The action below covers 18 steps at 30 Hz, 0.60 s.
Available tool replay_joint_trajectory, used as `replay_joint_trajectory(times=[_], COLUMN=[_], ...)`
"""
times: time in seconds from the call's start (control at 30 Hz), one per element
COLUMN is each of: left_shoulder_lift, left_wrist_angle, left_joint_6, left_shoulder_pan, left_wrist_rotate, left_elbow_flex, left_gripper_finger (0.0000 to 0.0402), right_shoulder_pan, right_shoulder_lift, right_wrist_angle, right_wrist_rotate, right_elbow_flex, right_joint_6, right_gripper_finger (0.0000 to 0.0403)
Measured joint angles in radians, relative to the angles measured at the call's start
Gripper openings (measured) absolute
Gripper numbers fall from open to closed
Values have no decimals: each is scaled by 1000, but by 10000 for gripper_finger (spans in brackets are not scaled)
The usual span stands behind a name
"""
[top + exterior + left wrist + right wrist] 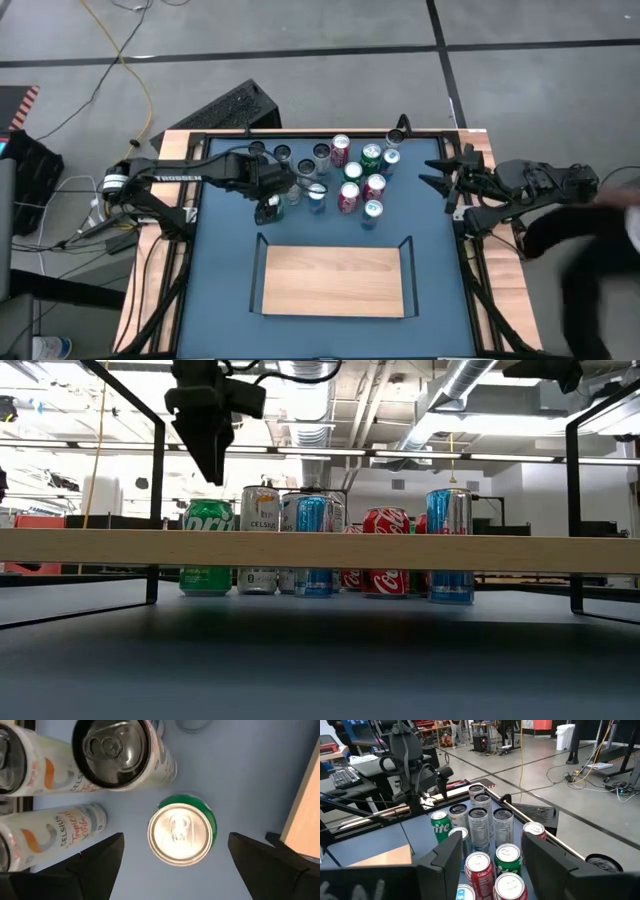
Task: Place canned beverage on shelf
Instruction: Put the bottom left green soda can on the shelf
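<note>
The left gripper hung spread apart directly above a green can, gripping nothing. That can stood at the nine o'clock edge of the can cluster, at about eleven o'clock from the shelf, which held nothing. At three o'clock the right gripper waited, parted and unloaded.

I'm running this in a lab or workshop: bare concrete floor, exposed ceiling ducts (pipes too), loose cables trailing about.
</note>
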Motion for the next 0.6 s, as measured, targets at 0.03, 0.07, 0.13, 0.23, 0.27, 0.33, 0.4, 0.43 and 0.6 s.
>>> replay_joint_trajectory(times=[0.03,0.07,0.13,0.23,0.27,0.33,0.4,0.43,0.6], left_shoulder_lift=[0,0,0,0,0,0,0,0,0], left_wrist_angle=[11,17,33,75,74,77,76,75,75], left_joint_6=[5,12,32,46,46,49,65,73,78], left_shoulder_pan=[0,1,-2,-6,-6,-5,-4,-4,-2], left_wrist_rotate=[10,28,37,36,30,2,-37,-45,12], left_elbow_flex=[-6,-13,-31,-56,-59,-60,-60,-60,-60], left_gripper_finger=[346,346,346,346,346,346,346,346,346], right_shoulder_pan=[0,0,0,0,0,0,0,0,0], right_shoulder_lift=[0,0,0,0,0,0,0,0,0], right_wrist_angle=[0,0,-1,-9,-17,-40,-64,-74,-105], right_wrist_rotate=[0,0,0,0,0,1,1,1,1], right_elbow_flex=[0,0,0,0,0,0,0,0,0], right_joint_6=[2,7,15,23,29,48,67,77,103], right_gripper_finger=[208,208,208,208,208,208,207,207,207])
